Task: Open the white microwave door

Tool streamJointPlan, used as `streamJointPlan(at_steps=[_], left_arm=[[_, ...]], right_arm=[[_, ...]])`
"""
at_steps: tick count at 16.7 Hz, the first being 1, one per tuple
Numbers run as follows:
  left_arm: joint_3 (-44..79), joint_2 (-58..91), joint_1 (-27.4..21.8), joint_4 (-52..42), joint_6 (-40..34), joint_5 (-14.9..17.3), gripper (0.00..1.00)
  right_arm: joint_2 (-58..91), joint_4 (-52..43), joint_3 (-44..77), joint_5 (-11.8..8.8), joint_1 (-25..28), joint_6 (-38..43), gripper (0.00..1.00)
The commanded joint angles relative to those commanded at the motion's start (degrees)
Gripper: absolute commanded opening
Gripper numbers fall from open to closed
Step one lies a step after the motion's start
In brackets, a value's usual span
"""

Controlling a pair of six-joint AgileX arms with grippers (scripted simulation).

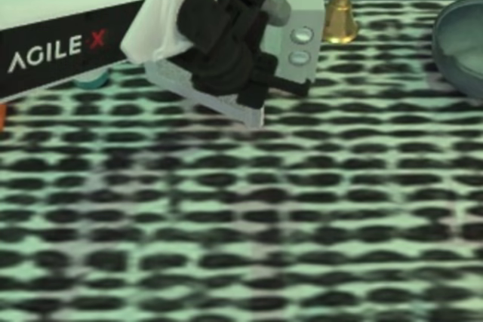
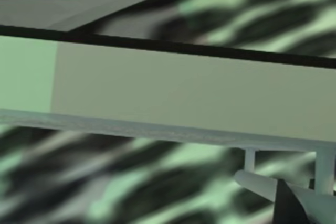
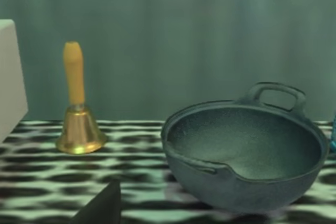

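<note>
At the table's far left, the boxy pale white microwave [image 1: 306, 5] with two silver knobs sits mostly under my left arm; its flat white door [image 1: 204, 96] with mesh window stands swung out at an angle over the green-black patterned tablecloth [image 1: 264, 224]. Left gripper [image 1: 260, 84] at the door's free edge by the slim handle [image 2: 262, 182], can't tell finger opening or grip. Right gripper's dark fingertip just in view; brass bell [image 3: 79, 124] with orange handle, dark iron pot [image 3: 247, 150] nearby
</note>
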Motion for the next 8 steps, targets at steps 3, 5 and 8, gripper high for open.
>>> streamJointPlan(at_steps=[3,5,8], left_arm=[[0.0,0.0,0.0,0.0,0.0,0.0,0.00],[0.0,0.0,0.0,0.0,0.0,0.0,0.00],[0.0,0.0,-0.4,0.0,-0.4,0.5,0.00]], right_arm=[[0.0,0.0,0.0,0.0,0.0,0.0,1.00],[0.0,0.0,0.0,0.0,0.0,0.0,1.00],[0.0,0.0,0.0,0.0,0.0,0.0,1.00]])
